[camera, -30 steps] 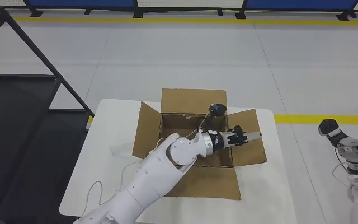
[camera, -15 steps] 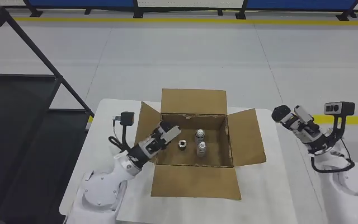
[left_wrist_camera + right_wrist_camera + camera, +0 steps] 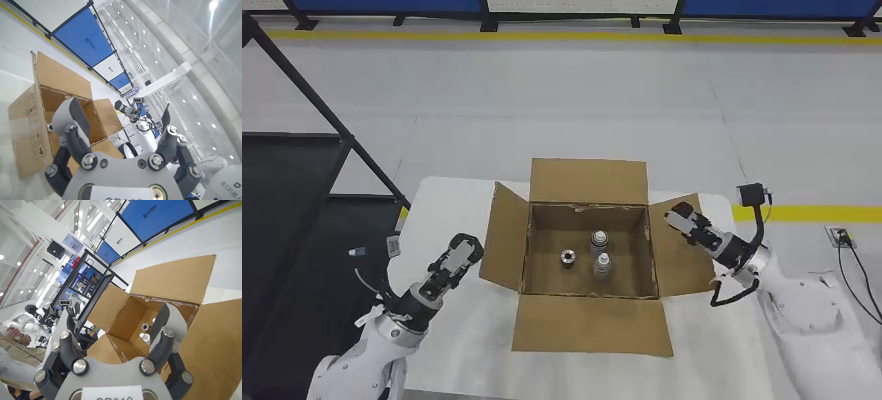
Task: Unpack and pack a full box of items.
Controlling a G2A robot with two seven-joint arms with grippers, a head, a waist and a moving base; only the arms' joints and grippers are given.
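An open cardboard box (image 3: 589, 180) stands mid-table with all its flaps folded out. On its floor stand two white bottles (image 3: 598, 239) (image 3: 601, 265) and a round metal-topped item (image 3: 565, 258). My left gripper (image 3: 468, 245) is open and empty, just outside the box's left flap (image 3: 504, 235). In the left wrist view the left gripper (image 3: 121, 113) points past the box (image 3: 62, 89), toward the right arm. My right gripper (image 3: 680, 216) is open and empty above the right flap (image 3: 682, 262). The right wrist view has the right gripper (image 3: 117, 315) facing the box's inside, where a bottle (image 3: 144, 336) and the metal-topped item (image 3: 145, 326) show.
The white table (image 3: 442, 330) has bare room left and right of the box. A black frame rack (image 3: 302, 200) stands off the table's left side. A clear plastic sheet (image 3: 19, 128) lies by the box's left wall.
An arm that lay across the box one second ago is gone. The left gripper drew back from the box's left edge to outside the flap. The right gripper moved in over the right flap.
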